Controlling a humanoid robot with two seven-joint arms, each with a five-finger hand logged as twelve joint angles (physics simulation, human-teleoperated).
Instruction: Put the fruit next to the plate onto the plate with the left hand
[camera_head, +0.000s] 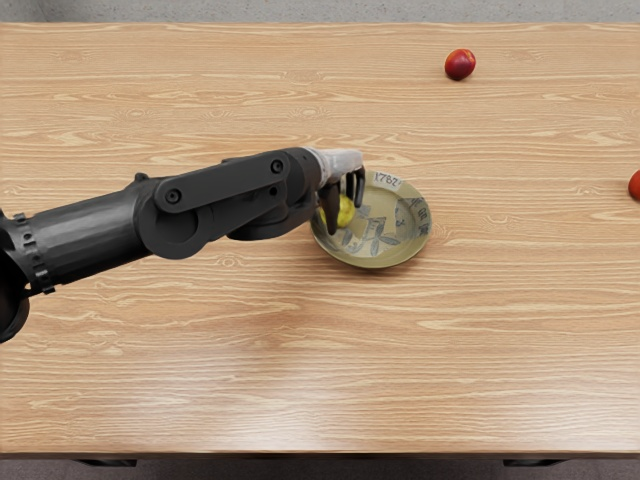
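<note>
Head view. Hard to make out: the palm of the left hand (340, 188), masked by its own wrist, and most of the yellow fruit (345, 211), covered by the dark fingers (358, 184). Fingers curled narrow, clamped on the yellow fruit above the left rim of the plate (372, 262). Cannot tell whether fruit and plate touch. Well apart, up and right of the fingers: red fruit (460, 64) on the tabletop (300, 380). Far right of the fingers: second red fruit (635, 185), cut off by the frame edge.

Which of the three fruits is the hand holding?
The yellow fruit, in the left hand at the plate's rim; both red fruits lie far off.
</note>
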